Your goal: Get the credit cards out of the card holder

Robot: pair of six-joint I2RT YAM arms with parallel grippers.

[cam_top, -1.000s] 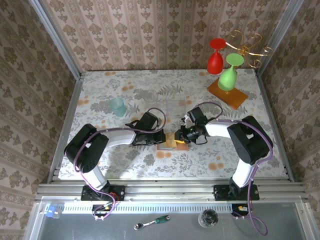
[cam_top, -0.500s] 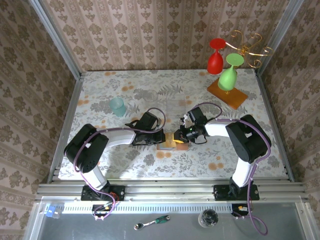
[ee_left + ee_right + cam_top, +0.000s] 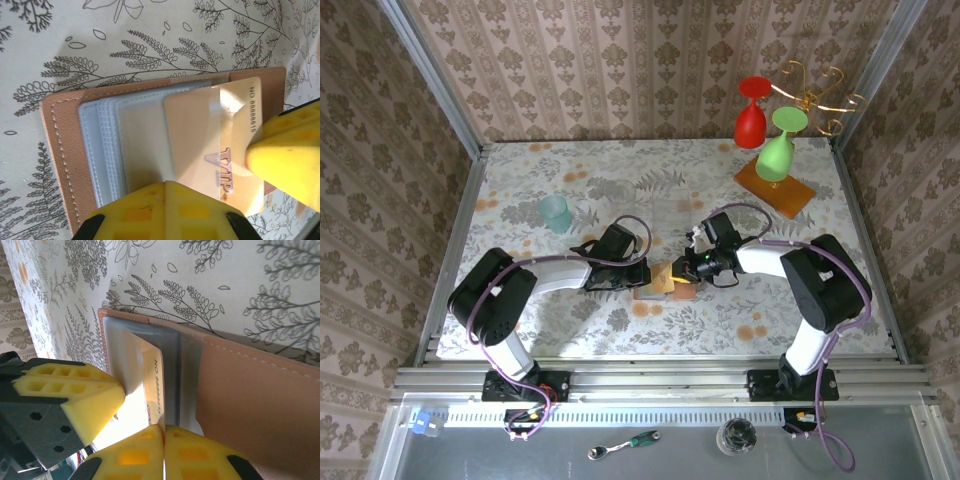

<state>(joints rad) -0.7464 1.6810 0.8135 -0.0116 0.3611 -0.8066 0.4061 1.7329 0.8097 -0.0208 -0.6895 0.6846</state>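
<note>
We read raised print on the orange-tan card: along one long edge "NO" and a row of digits that looks like 8888816. Nearby stand large letters, "VIP". The right wrist view repeats the "NO 888…" line, its end hidden.

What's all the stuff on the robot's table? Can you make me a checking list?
Surface: flowery table, no spills seen.
Job's things: holder lies open; tan card sticks partway out of a pocket.
Clutter: teal cup, red goblet, green goblet, wooden slab.
Grippers: left gripper jaws press on the holder; right gripper jaws pinch the card.
Cables: purple cables run along both arms.
Surroundings: patterned walls; tool and jar below the front rail.
</note>
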